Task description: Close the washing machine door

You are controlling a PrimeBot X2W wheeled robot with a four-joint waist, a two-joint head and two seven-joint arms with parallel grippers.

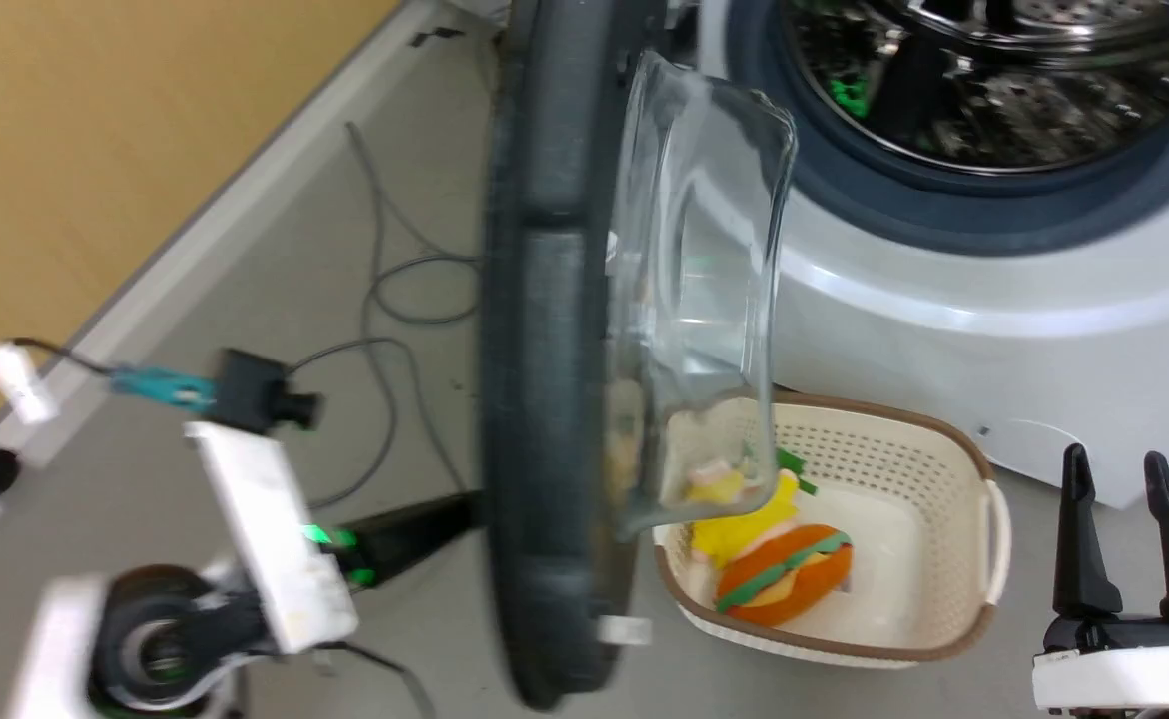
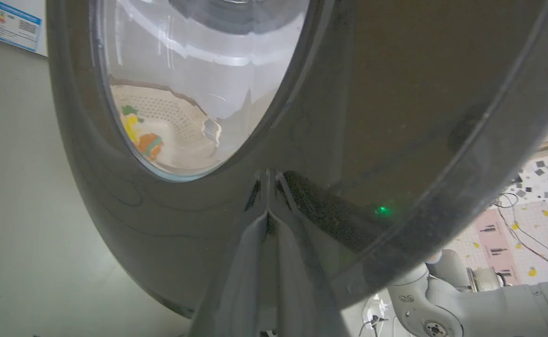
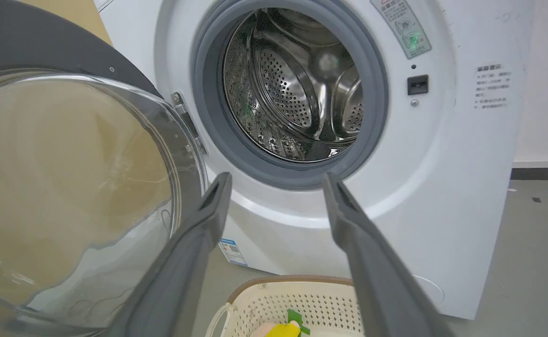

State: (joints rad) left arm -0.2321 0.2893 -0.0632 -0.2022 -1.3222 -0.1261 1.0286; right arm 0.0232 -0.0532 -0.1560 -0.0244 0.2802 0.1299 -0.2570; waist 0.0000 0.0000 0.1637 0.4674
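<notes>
Pressure from the left hand (image 2: 268, 216), its two dark fingers closed together with their tips against the wide glossy black rim of the large round glass-bowled washing machine door (image 1: 544, 350), probably suits this rigid, fairly heavy hinged panel, better pushed on the rim than on the glass, though the gloss may let the tips skid. The right hand (image 1: 1128, 469) hangs spread and empty. The door stands about half open in front of the big white front-loading washing machine (image 1: 943, 310).
</notes>
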